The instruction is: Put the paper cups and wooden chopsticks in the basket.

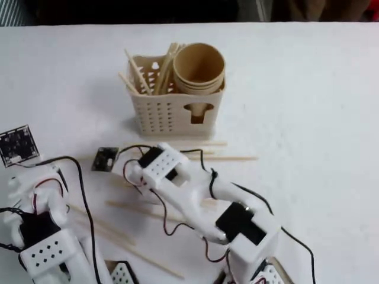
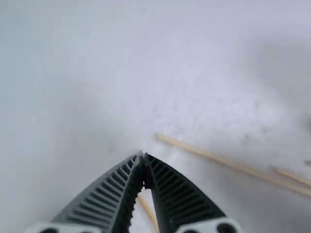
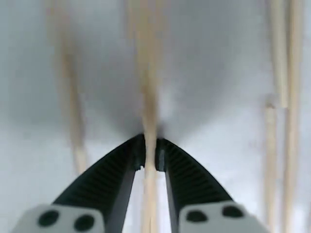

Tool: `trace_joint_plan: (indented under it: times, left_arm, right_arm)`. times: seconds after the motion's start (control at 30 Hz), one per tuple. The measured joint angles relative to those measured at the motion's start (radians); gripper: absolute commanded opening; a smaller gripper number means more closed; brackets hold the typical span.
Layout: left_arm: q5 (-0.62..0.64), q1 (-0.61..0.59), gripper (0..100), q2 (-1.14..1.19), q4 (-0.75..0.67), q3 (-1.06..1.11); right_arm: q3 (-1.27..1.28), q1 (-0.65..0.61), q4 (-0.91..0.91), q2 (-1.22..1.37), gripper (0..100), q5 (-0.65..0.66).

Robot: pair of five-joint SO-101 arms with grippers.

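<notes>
The cream basket stands at the back middle of the table, holding stacked paper cups and several wooden chopsticks. More chopsticks lie loose on the table in front of it and nearer the arms. The right arm stretches out over these loose sticks. My right gripper is shut on one chopstick, which runs straight out between its fingertips. My left gripper is shut with nothing in it, low over the table, and a chopstick lies just beyond its tips.
The left arm sits at the near left corner, with a small black camera board mounted on it. Cables trail from both arms. Several other chopsticks lie parallel beside the held one. White tabletop stretches wide on the right.
</notes>
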Motion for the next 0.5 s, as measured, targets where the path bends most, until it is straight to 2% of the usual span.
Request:
trace_joint_plan:
  times: [0.5]
  left_arm:
    - [0.0, 0.0, 2, 0.0, 0.0, 0.0]
  right_arm:
    - [0.0, 0.057, 0.19, -0.436, 1.8, 0.002]
